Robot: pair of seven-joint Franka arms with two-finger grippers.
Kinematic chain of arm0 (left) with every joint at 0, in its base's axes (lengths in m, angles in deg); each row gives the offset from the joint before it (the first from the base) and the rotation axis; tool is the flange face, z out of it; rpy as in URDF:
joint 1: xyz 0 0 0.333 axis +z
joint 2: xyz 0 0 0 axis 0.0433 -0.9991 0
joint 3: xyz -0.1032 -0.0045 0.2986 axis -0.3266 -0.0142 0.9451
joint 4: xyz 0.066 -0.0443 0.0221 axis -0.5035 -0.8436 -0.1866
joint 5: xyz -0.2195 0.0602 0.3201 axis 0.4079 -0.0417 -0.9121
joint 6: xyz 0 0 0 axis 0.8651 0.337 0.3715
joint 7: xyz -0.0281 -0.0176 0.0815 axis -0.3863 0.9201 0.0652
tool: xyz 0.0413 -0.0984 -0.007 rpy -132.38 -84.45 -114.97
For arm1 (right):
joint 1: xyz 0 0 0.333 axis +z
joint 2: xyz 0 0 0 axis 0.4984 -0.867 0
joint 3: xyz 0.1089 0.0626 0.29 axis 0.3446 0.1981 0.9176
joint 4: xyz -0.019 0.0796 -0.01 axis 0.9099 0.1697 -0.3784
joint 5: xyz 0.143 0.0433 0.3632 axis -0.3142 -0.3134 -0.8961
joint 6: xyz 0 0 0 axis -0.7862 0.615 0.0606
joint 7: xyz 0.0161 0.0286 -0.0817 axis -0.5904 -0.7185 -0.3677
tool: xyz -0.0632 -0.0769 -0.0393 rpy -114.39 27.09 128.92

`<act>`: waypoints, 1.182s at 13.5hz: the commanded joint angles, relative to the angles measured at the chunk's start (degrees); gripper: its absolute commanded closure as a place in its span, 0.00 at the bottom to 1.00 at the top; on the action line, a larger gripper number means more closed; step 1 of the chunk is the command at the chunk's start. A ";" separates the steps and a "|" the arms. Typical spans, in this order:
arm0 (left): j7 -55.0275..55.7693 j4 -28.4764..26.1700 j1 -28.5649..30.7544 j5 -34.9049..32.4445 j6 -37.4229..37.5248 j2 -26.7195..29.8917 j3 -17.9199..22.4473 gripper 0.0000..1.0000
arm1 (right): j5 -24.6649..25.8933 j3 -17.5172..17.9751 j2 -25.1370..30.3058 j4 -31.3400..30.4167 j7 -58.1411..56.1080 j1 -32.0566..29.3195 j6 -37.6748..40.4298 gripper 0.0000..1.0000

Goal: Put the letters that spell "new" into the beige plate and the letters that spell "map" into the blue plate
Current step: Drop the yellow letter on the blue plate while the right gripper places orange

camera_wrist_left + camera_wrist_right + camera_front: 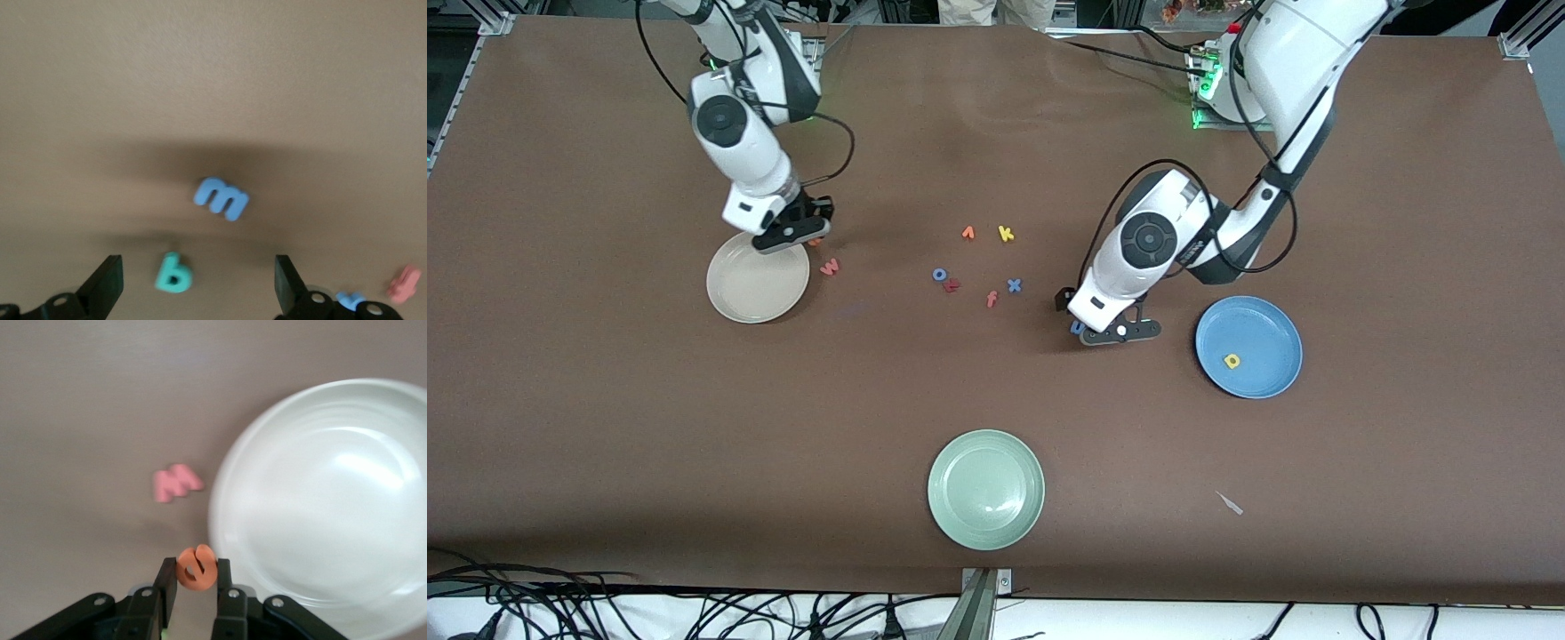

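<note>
My right gripper (pixel 196 579) is shut on the orange e (pixel 196 568) and hangs at the rim of the beige plate (pixel 333 520), also (pixel 747 293). The pinkish-red w (pixel 175 483) lies flat on the table beside that plate (pixel 830 266). My left gripper (pixel 197 287) is open, low over the table, with the teal letter (pixel 173 274) lying between its fingers (pixel 107 283), untouched. The blue m (pixel 221 198) lies just past it on the table. The blue plate (pixel 1263 382) holds the yellow letter (pixel 1232 360).
Loose letters lie mid-table: an orange v (pixel 968 233), a yellow k (pixel 1006 234), a blue o (pixel 940 275), a dark red piece (pixel 951 285), a pink f (pixel 991 299) and a blue x (pixel 1014 285). A pale green plate (pixel 985 524) sits nearest the front camera.
</note>
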 commanded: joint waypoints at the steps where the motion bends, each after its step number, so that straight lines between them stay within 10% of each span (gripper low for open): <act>1: 14.07 3.03 -0.37 -1.16 -0.32 -2.44 0.55 0.00 | -0.11 -6.93 1.29 -0.53 -10.39 0.05 1.69 0.77; 5: 35.71 8.57 -1.07 -1.43 -0.32 -6.41 1.16 0.00 | -0.11 -8.28 0.49 -0.53 -11.04 0.05 1.25 0.35; 9: 46.27 7.96 -0.98 -1.43 -0.32 -7.28 2.31 0.01 | -0.11 -6.27 0.75 -1.06 -4.39 0.13 1.60 0.32; 13: 54.03 7.87 -2.74 -1.43 -3.21 -9.30 2.49 0.11 | -0.11 3.04 1.46 -3.16 10.11 0.13 1.08 0.32; 16: 55.01 7.78 -3.10 -1.43 -3.22 -9.40 3.01 0.54 | -0.11 7.18 1.64 -6.06 16.98 0.13 -2.51 0.32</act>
